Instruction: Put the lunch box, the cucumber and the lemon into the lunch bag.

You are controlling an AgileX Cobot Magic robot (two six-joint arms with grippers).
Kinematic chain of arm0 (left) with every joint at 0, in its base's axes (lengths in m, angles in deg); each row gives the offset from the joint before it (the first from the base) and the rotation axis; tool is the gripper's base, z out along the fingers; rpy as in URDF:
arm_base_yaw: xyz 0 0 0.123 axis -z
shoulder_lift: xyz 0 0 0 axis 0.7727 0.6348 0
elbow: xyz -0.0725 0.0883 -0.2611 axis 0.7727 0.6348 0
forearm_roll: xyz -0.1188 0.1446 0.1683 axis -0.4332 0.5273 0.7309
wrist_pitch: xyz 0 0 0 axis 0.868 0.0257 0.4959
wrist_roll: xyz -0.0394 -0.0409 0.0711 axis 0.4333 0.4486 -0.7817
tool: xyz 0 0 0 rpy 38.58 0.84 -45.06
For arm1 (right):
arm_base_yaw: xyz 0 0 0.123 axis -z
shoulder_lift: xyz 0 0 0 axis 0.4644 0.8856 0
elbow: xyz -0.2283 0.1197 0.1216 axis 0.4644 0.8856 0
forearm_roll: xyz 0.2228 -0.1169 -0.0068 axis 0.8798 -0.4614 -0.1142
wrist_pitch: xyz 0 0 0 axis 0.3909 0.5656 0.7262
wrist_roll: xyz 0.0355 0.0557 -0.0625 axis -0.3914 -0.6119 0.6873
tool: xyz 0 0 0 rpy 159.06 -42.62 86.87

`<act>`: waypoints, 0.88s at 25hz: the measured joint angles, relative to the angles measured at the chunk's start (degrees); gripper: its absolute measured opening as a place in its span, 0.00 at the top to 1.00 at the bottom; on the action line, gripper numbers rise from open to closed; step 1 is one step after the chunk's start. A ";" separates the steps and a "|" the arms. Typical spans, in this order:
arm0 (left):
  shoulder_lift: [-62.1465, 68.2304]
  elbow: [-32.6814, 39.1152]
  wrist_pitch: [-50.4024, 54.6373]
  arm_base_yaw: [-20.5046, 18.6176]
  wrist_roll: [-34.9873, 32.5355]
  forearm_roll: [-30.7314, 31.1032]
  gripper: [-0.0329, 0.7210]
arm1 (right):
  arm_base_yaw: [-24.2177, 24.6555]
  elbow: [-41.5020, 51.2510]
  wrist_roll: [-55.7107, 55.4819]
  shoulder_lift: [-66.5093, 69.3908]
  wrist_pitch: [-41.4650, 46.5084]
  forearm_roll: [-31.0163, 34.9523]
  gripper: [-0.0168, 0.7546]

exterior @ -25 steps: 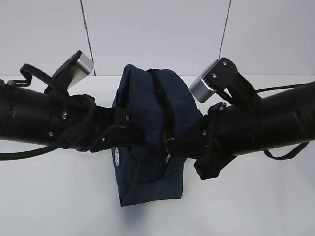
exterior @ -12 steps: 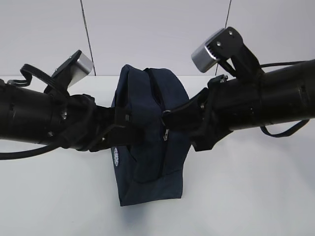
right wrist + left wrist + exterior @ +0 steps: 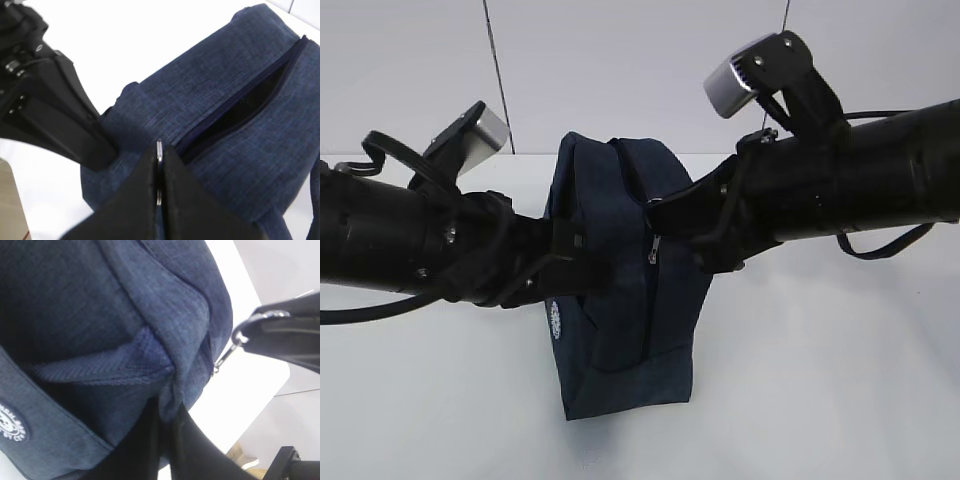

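From my station, the lunch bag point(image 3: 625, 290) stands upright mid-bench point(image 3: 820, 400). My right end effector point(image 3: 160, 175) is clamped on the silver ring pull point(image 3: 159, 150), zipper part open: the step in hand is zipping. My left end effector point(image 3: 570, 255) appears closed on the bag's side fabric, steadying it. Next, run the slider along the track. Lunch box, cucumber and lemon are out of sight, possibly inside.

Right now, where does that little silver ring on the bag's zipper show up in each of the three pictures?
Exterior view: silver ring at the centre, pinched by the right gripper over the lunch bag.
Left wrist view: ring at right, in that gripper's tip.
Right wrist view: ring edge-on at lower centre, between the closed fingers.
Shared landmark: the zipper.
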 joint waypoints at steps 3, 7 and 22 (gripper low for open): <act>0.00 0.00 0.00 0.00 -0.08 0.92 0.96 | 0.00 -0.99 1.15 1.85 0.00 2.18 0.97; 0.00 0.00 -0.04 0.00 -0.08 1.89 0.96 | 0.00 -2.94 1.61 3.90 -0.04 3.20 0.97; 0.00 0.00 -0.54 0.00 -0.21 2.21 0.96 | 0.00 -10.52 1.86 11.17 -1.85 4.77 0.97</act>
